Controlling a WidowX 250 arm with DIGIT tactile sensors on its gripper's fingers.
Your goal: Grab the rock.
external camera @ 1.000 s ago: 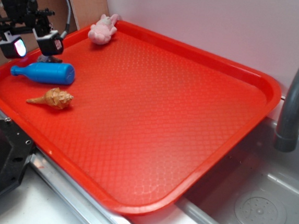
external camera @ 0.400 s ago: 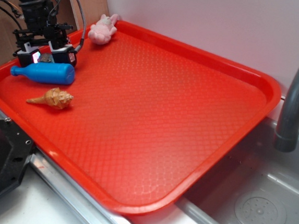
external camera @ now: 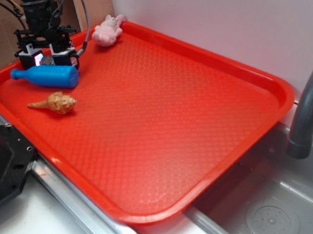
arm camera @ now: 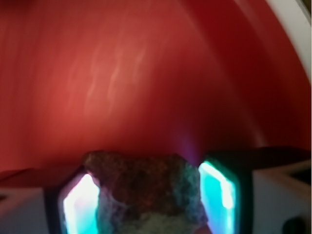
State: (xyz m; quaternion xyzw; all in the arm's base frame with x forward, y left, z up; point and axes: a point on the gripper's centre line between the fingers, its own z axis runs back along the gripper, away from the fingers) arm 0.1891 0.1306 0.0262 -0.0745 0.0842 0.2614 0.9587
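The rock (arm camera: 146, 187), a rough grey-brown lump, fills the gap between the two glowing pads, and both pads touch its sides. My gripper (arm camera: 146, 204) is shut on the rock. It stands low over the far left corner of the red tray (external camera: 172, 124). From outside, the gripper (external camera: 47, 58) points straight down and only a sliver of the rock (external camera: 47, 61) shows between its fingers. The rock still sits at tray level.
A blue bottle (external camera: 47, 76) lies just in front of the gripper, with a tan spiral shell (external camera: 56, 103) nearer still. A pink plush toy (external camera: 107, 30) lies at the tray's back rim. A grey faucet (external camera: 311, 103) and sink (external camera: 268, 214) are on the right.
Over the last second the gripper came down and moved right, so that its fingers now stand on either side of the rock. In the last 0.4 s nothing visibly moved.
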